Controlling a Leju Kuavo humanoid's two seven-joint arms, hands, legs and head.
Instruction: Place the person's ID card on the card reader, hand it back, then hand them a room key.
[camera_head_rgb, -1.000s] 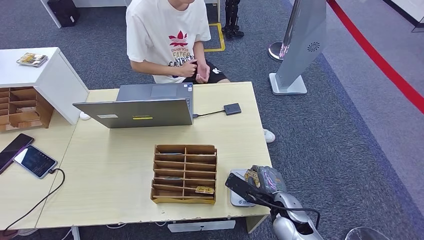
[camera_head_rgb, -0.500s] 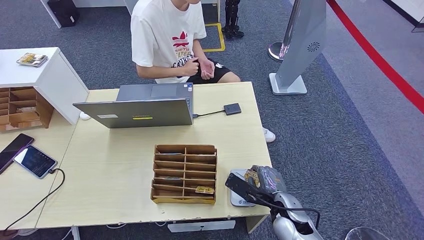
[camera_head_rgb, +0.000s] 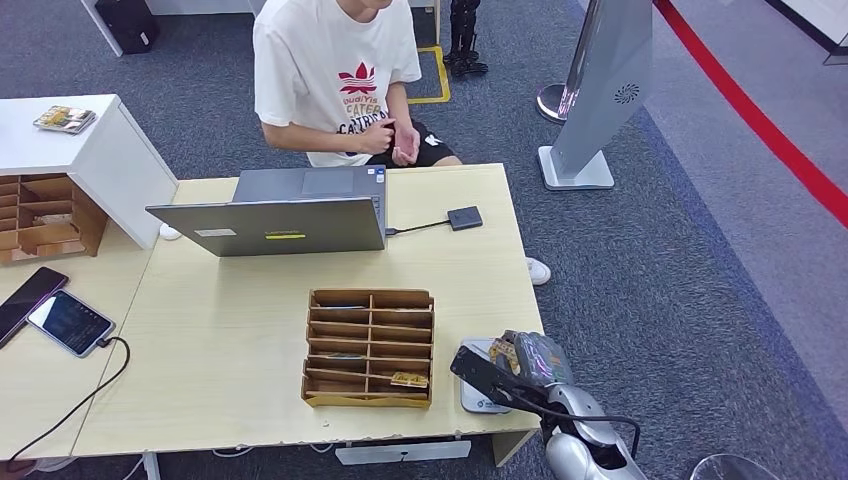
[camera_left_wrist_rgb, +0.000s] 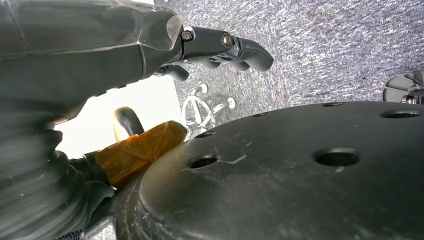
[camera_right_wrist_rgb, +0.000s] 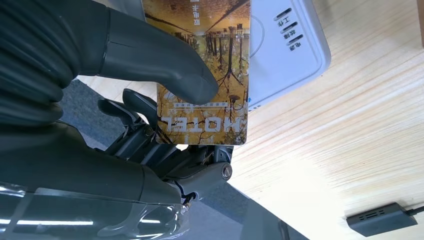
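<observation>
My right hand (camera_right_wrist_rgb: 150, 100) pinches the golden rectangular hotel card (camera_right_wrist_rgb: 205, 75), long axis running across my fingers, directly over the white plastic card reader (camera_right_wrist_rgb: 295, 50).

Laptop (camera_head_rgb: 290, 210) behind wooden organizer (camera_head_rgb: 369, 347)

I'm looking down at a pale wooden rectangular table (camera_head_rgb: 220, 340). A grey open laptop (camera_head_rgb: 280, 215) is sitting at twelve o'clock, a small black square hub (camera_head_rgb: 464, 217) lying at one o'clock beside it. A brown wooden compartment tray (camera_head_rgb: 369, 347) is resting centrally, a white card reader (camera_head_rgb: 476, 392) sitting at four o'clock.
</observation>
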